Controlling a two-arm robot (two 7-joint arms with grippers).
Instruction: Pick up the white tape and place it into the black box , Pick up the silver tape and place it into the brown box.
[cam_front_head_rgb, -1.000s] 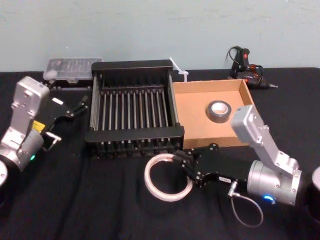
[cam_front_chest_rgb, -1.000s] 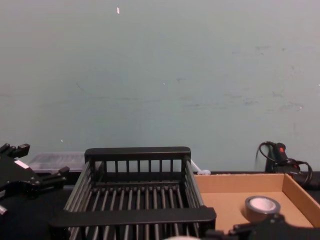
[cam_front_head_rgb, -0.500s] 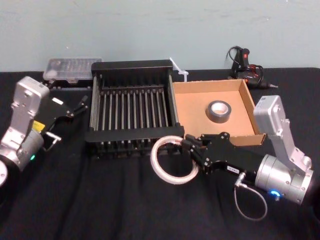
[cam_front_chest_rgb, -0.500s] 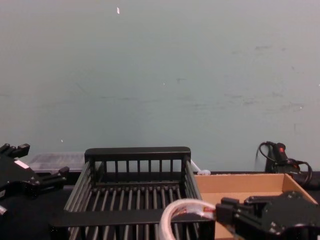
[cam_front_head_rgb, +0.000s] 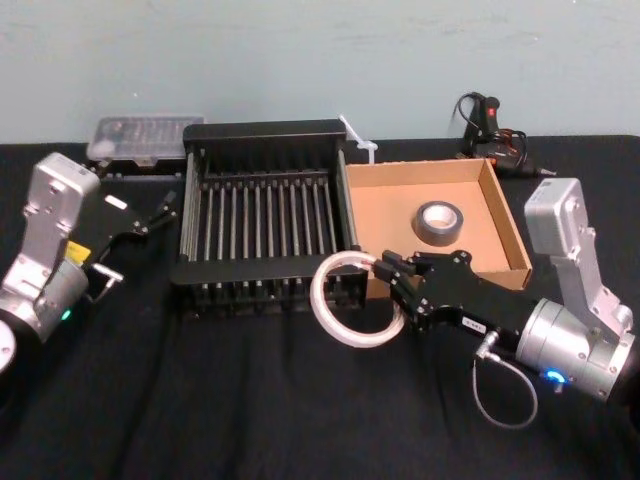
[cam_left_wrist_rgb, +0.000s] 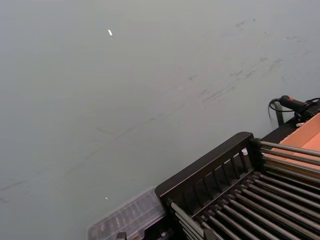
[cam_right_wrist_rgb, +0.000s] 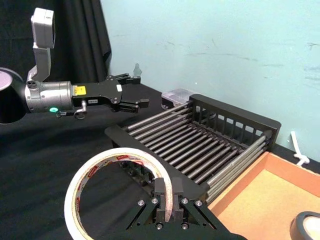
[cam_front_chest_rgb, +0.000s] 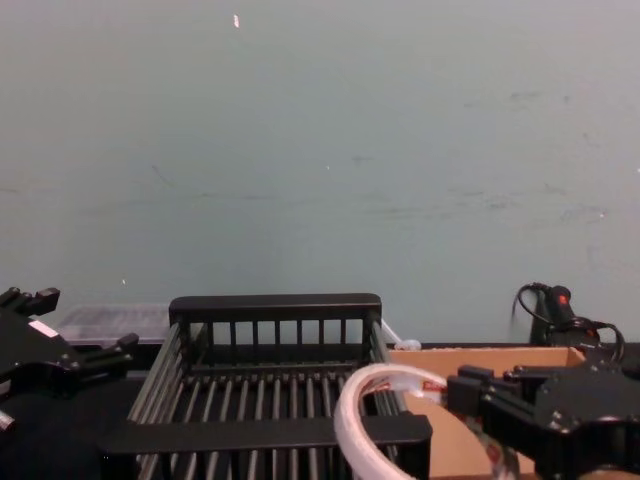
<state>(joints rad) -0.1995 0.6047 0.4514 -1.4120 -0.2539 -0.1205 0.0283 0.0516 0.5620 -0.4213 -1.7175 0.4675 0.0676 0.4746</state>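
right end effector (cam_front_head_rgb: 390, 277) clenched on the white tape (cam_front_head_rgb: 352, 300), which i see lifted beside the black box (cam_front_head_rgb: 262, 135). left end effector (cam_front_head_rgb: 160, 212) is spread, empty.

In the chest view the white tape (cam_front_chest_rgb: 372, 415) runs off below, its far side probably behind the right gripper (cam_front_chest_rgb: 470, 400)

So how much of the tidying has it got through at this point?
About half. The silver tape already lies in the brown box, so that part looks done. The right gripper holds the white tape lifted at the near right corner of the black box. What is left is carrying it over the crate and letting go. The left gripper waits open to the crate's left.
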